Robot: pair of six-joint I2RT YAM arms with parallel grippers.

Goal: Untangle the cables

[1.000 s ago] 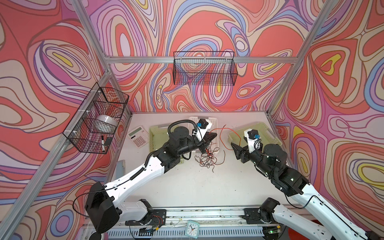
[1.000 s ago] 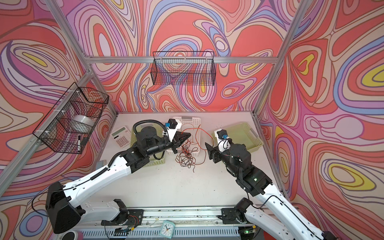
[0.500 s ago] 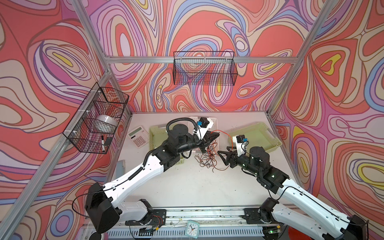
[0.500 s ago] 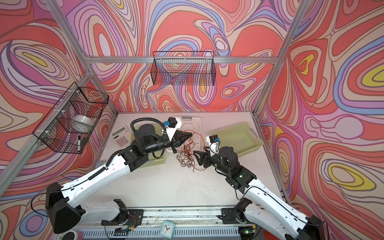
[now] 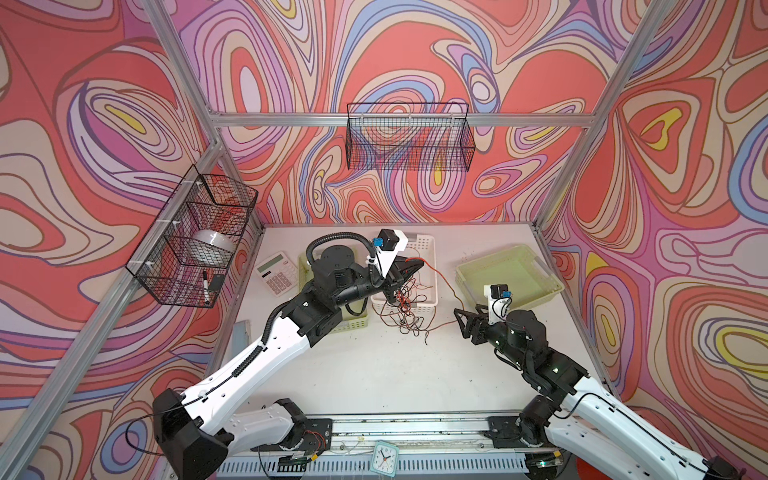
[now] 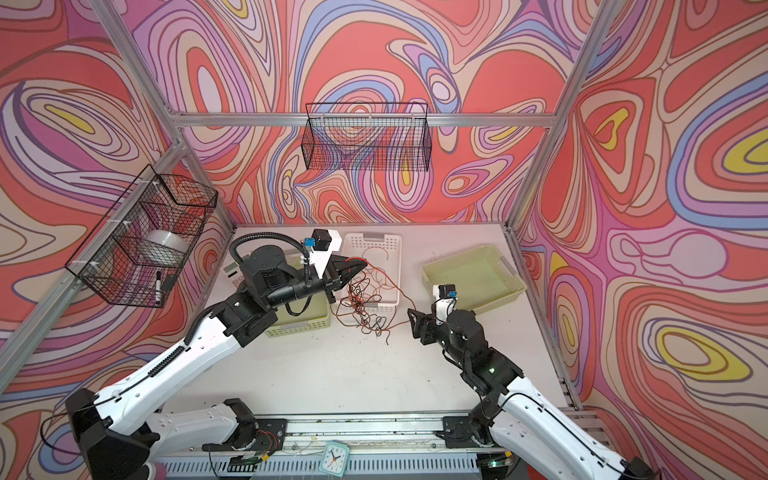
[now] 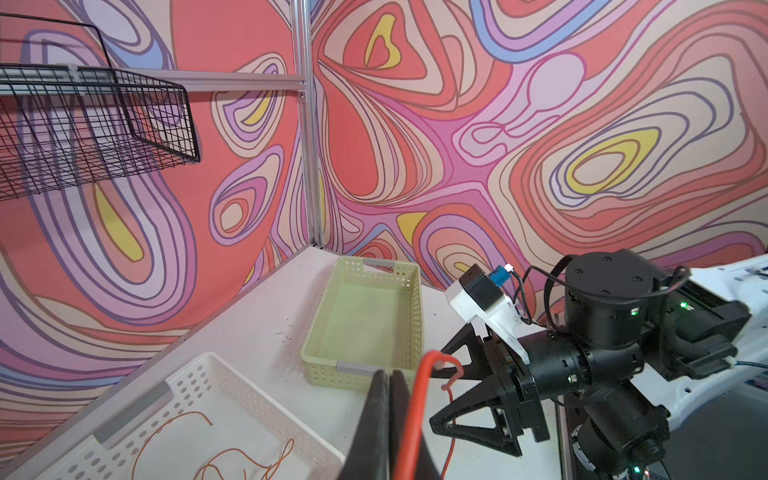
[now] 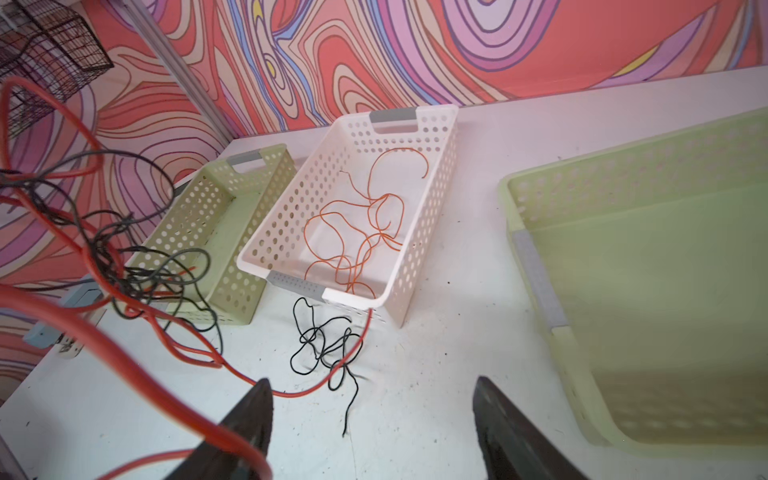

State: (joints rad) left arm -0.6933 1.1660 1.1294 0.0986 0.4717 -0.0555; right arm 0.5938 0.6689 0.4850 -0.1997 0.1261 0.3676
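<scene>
Your worktop (image 5: 395, 374) is a white, scuffed surface flecked with dark specks. It is boxed in by aluminium rails and by walls covered in red, pink and lilac swirls. A black wire basket (image 5: 409, 137) hangs on the back wall, and a second wire basket (image 5: 195, 245) is fixed to the left wall.

On the worktop you have a calculator (image 5: 276, 272) at the back left and a green basket (image 5: 353, 322) partly under the left arm. A white perforated basket (image 5: 424, 240) sits at the back centre, with a wide pale green tray (image 5: 509, 270) to its right. A small clock (image 5: 384, 457) stands at the front rail.

The left end effector (image 6: 358, 262) is raised over the white basket and pinched tight on the cables (image 6: 365, 307). The red and black tangle hangs from it down to the worktop, just in front of that basket. Thin orange cables lie loose inside the white basket.

The right end effector (image 5: 464, 326) sits low beside the tray with its fingers spread wide, gripping nothing. In the right wrist view a red strand crosses one finger.
</scene>
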